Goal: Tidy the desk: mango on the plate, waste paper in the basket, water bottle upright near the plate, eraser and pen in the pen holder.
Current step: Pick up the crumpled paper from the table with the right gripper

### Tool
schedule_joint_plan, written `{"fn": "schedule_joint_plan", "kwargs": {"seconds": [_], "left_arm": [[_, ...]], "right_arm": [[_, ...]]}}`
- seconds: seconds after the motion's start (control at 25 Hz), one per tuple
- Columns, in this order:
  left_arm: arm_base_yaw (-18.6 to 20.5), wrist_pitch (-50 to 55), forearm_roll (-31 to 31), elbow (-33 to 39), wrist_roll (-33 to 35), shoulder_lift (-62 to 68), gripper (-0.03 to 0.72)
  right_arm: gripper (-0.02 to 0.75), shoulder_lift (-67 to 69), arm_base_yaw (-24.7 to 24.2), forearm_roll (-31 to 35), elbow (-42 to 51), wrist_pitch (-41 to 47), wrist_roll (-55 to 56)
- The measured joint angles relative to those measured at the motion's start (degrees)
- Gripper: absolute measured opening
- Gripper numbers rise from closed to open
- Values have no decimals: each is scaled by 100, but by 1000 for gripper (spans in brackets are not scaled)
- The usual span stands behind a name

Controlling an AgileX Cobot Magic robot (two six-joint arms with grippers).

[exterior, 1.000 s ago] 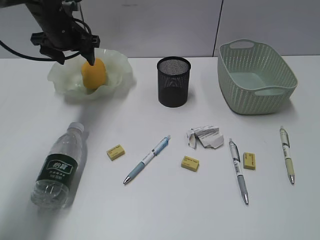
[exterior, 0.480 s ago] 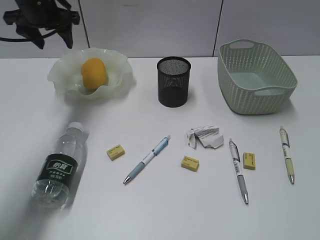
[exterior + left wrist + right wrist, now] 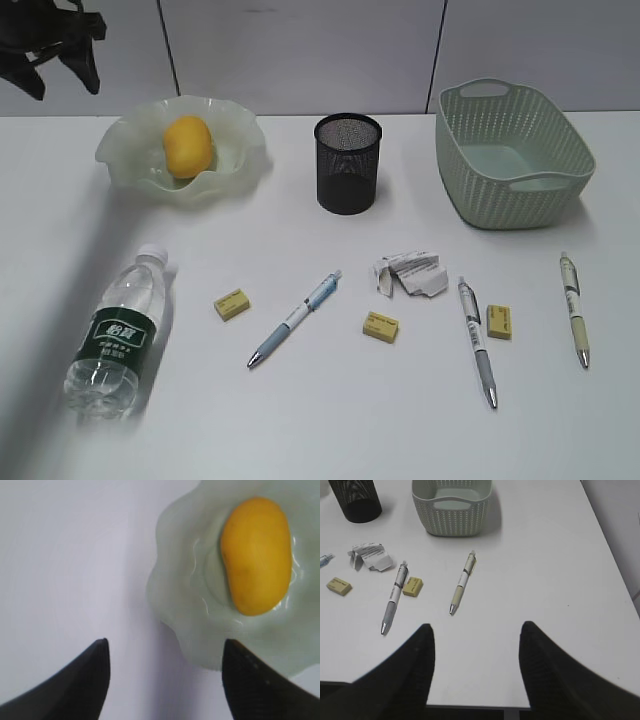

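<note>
The mango point(image 3: 188, 146) lies in the ruffled green plate point(image 3: 240, 135) at the back left; both show in the left wrist view, mango point(image 3: 256, 555) and plate point(image 3: 185, 590). My left gripper point(image 3: 58, 62) is open and empty, high up left of the plate; in its own view point(image 3: 165, 647) its jaws stand wide apart. The water bottle point(image 3: 113, 335) lies on its side at the front left. The waste paper point(image 3: 410, 273), three pens point(image 3: 295, 318) point(image 3: 476, 340) point(image 3: 574, 308) and three erasers point(image 3: 231, 304) point(image 3: 380, 327) point(image 3: 498, 321) lie on the desk. My right gripper point(image 3: 476, 630) is open and empty over the near edge.
The black mesh pen holder point(image 3: 347, 162) stands at the back middle. The green woven basket point(image 3: 510, 155) stands at the back right and looks empty. In the right wrist view the basket point(image 3: 452, 505), waste paper point(image 3: 369, 556) and two pens point(image 3: 395, 596) point(image 3: 461, 582) lie ahead.
My left gripper has moved away from the mango, which stays in the plate, and has risen and drawn back to the upper left. Nothing else has moved.
</note>
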Motion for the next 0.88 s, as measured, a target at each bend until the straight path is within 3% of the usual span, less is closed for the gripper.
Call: {"fn": "schedule_joint_plan", "kwargs": {"seconds": [0.12,0.52,0.88], "left_arm": [[-5,-17,0,724,110,-541,518],[-5,8,138,4289,198,-3662,515],[0,25,121,6026,210,-7086,512]], "right_arm": [[435,0,0,0,0,0,0],[435,0,0,0,0,0,0],[435,0,0,0,0,0,0]]}}
